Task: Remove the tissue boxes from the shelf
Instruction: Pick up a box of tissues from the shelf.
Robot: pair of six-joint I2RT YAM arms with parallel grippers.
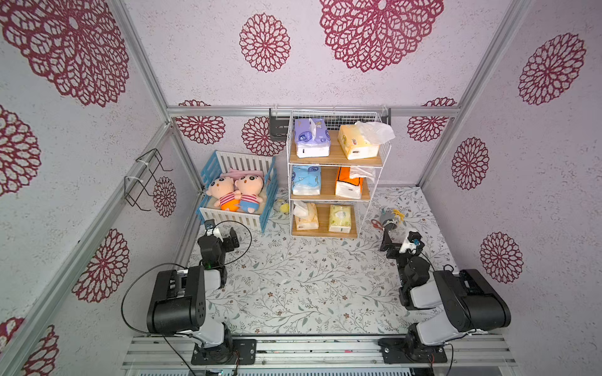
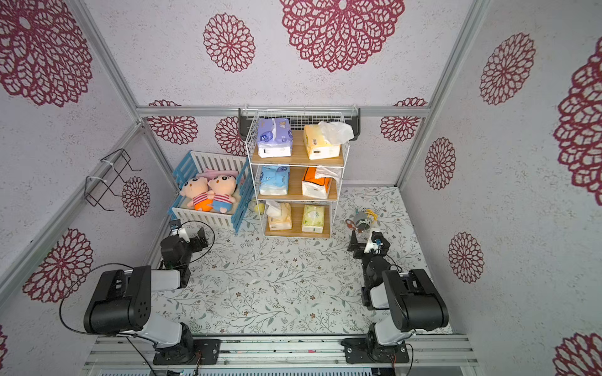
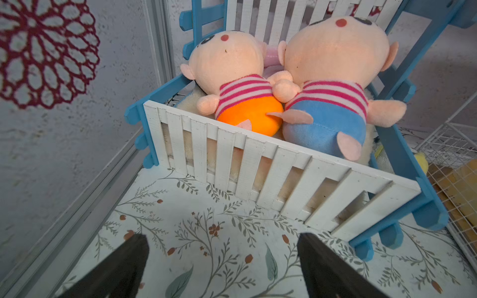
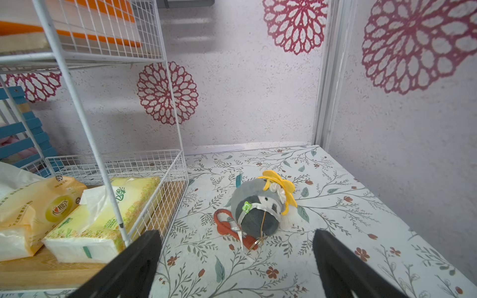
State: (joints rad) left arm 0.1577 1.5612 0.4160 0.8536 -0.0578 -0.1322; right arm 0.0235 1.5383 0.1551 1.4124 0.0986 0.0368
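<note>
Holds left fingers [image 3: 134, 258] spread and empty before the crib [image 3: 258, 160]; holds right fingers [image 4: 144, 247] apart, empty, near the gray plush [image 4: 258, 214] beside the shelf [image 1: 335, 154] bearing six tissue boxes [image 1: 311, 140].

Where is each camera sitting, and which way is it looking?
Top views: high in front, looking down on shelf, crib, table; left arm, right arm show.
Left wrist: on left arm, faces crib's plush dolls; open left end effector shows.
Right wrist: on right arm, faces grey plush toy beside shelf; open right end effector shows.
Shared: all four views catch the shelf and crib.
</note>
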